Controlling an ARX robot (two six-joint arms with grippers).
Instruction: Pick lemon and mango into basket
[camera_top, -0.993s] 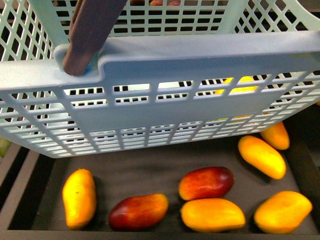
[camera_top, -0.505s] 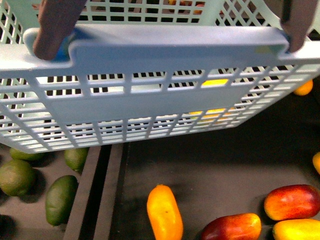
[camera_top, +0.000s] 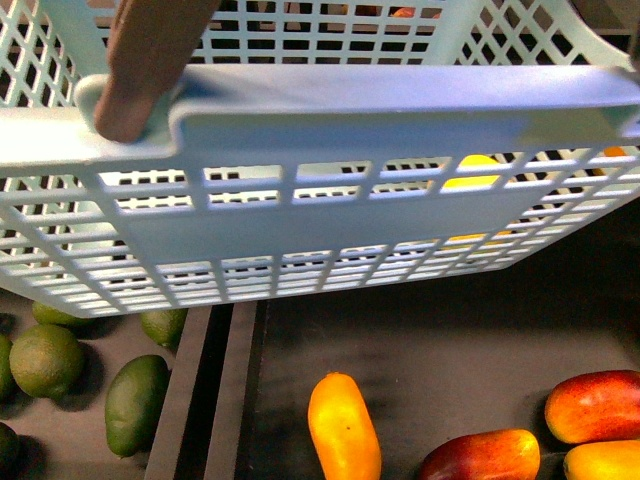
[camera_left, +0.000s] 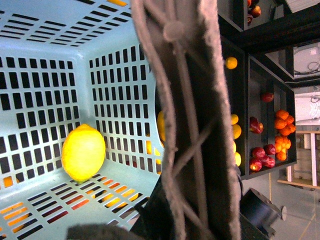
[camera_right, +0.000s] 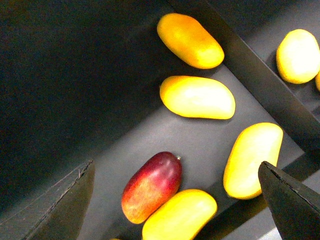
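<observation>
The lemon (camera_left: 83, 152) is already in the basket (camera_top: 330, 215). In my left wrist view it rests on the slotted floor, close to a corner of the turquoise walls. From the front I only catch it as yellow patches through the slots. The basket hangs tilted above the fruit display and fills the upper half of my front view, its brown handle (camera_top: 150, 60) rising at the upper left. That handle runs straight through the left wrist view, and the left pincer (camera_left: 190, 227) looks clenched on it, though I see little of the fingers. The right pincer (camera_right: 175, 164) is released, its two dark fingers spread wide above a dark tray (camera_right: 75, 100). The mango (camera_right: 152, 187), red shading to orange, lies in that tray between the spread fingers, outside the basket, just beside a yellow mango (camera_right: 180, 217). More yellow mangoes (camera_right: 197, 97) lie around it. In the front view, green fruit (camera_top: 135, 400) sits in the compartment to the left of a divider.
</observation>
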